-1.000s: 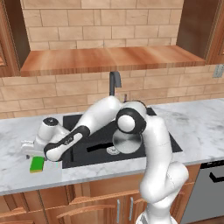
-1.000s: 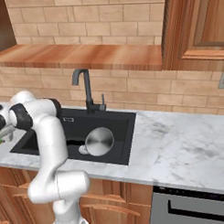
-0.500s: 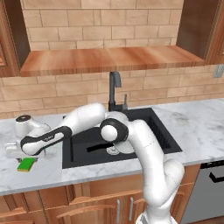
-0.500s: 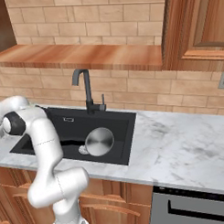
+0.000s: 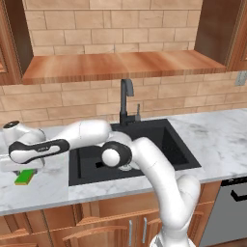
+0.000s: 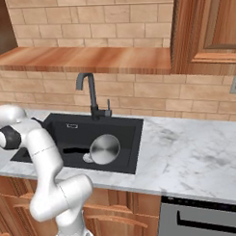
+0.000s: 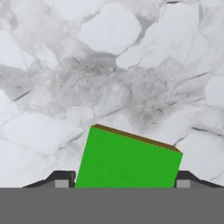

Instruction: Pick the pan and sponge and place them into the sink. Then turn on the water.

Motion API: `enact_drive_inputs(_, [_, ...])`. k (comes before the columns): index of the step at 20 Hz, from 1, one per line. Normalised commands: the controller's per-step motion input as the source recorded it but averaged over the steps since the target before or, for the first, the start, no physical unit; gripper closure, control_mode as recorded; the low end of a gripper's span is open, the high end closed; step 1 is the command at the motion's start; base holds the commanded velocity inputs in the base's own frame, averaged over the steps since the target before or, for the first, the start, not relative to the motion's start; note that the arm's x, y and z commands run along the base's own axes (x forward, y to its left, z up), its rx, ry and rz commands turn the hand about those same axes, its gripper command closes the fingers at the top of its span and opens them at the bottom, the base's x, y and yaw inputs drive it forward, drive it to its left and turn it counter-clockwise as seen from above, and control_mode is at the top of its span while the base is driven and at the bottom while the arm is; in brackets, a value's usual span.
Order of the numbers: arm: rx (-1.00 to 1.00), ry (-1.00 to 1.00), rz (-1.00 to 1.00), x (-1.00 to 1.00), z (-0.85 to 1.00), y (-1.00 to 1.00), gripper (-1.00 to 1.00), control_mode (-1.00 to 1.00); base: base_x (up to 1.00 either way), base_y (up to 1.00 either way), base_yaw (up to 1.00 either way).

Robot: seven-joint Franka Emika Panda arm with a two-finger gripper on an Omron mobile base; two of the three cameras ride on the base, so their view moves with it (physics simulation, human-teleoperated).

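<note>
Reached far left over the marble counter [image 5: 43, 185], well away from the sink [image 5: 164, 144]. Black basin [image 6: 120, 132] already held the pan [image 6: 104, 149], lying beside the drain with its black handle pointing left; no water from the faucet [image 5: 126, 99] yet. Judged the pan step done, sponge step in hand, tap still to come.

Claw [image 7: 119, 183] hung straight above the sponge [image 7: 129, 159], tips standing one at each side of the green block, with the sponge held between them. Block sat skewed, long axis running roughly across the line from tip to tip, yellowish edge on the far side. From the left base camera, sponge [image 5: 24, 178] was held over the counter left of the sink, partly under the white hand.

Jaws partly spread; sponge held between them.
</note>
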Motion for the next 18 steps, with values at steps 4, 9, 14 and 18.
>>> enact_drive_inputs(4, [0.00, 0.00, -0.04, -0.14, 0.00, -0.41, 1.00, -1.00, 0.00, 0.00, 0.00])
enact_drive_inputs(9, [0.00, 0.00, -0.01, -0.11, 0.00, -0.80, 1.00, -1.00, 0.00, 0.00, 0.00])
enact_drive_inputs(14, [0.00, 0.00, 0.00, -0.05, -0.05, -0.82, 1.00, -1.00, 0.00, 0.00, 0.00])
enact_drive_inputs(18, [0.00, 0.00, 0.00, -0.16, 0.00, -0.68, 1.00, -1.00, 0.00, 0.00, 0.00])
